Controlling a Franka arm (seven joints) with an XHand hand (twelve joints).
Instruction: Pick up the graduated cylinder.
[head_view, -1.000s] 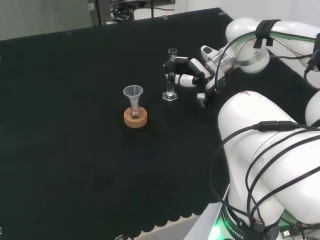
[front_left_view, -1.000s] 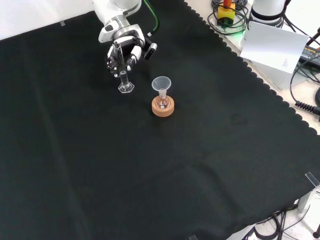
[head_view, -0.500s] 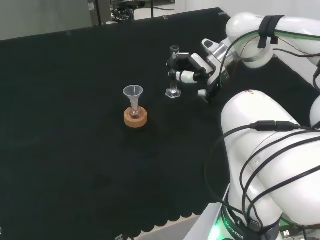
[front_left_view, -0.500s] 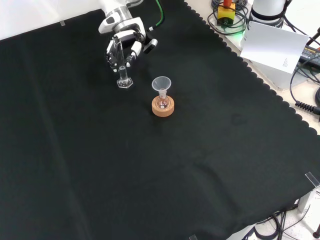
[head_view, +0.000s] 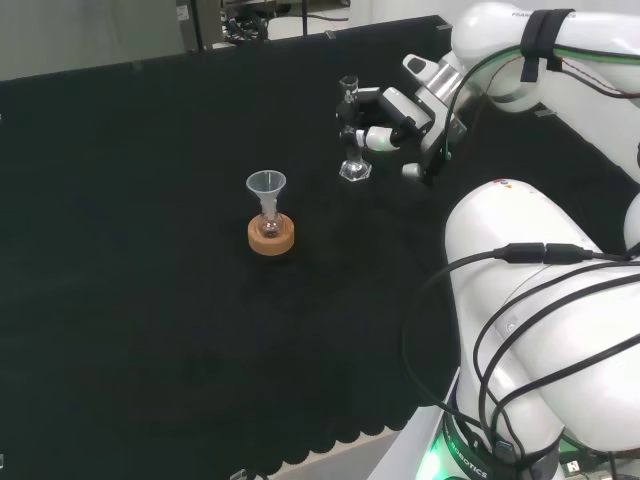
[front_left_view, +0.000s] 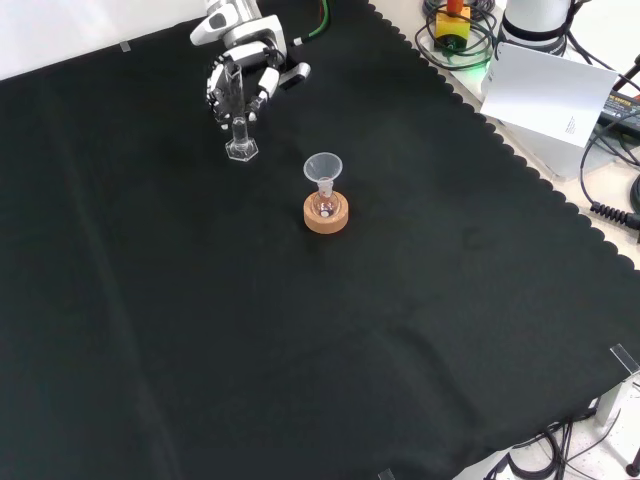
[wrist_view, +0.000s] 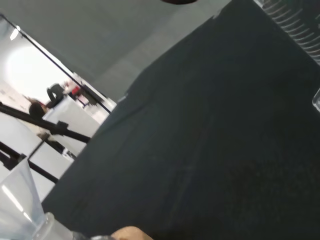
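A clear graduated cylinder (head_view: 350, 128) with a hexagonal foot hangs upright above the black cloth, held in the curled fingers of my hand (head_view: 388, 122). In the front view the same cylinder (front_left_view: 238, 128) shows below the hand (front_left_view: 243, 82) near the top of the cloth, its foot lifted off the surface. In the wrist view the cylinder's graduated wall (wrist_view: 295, 25) appears close at a corner.
A small flask with a clear funnel (head_view: 266, 187) sits in a cork ring stand (head_view: 271, 235) to the left of the hand in the head view. In the front view that stand (front_left_view: 326, 214) is nearer the camera. Papers and cables lie beyond the cloth's right edge (front_left_view: 545, 90).
The hand has risen and pulled back toward the arm's base with the cylinder, lifting its foot off the cloth. The funnel and cork stand have stayed put.
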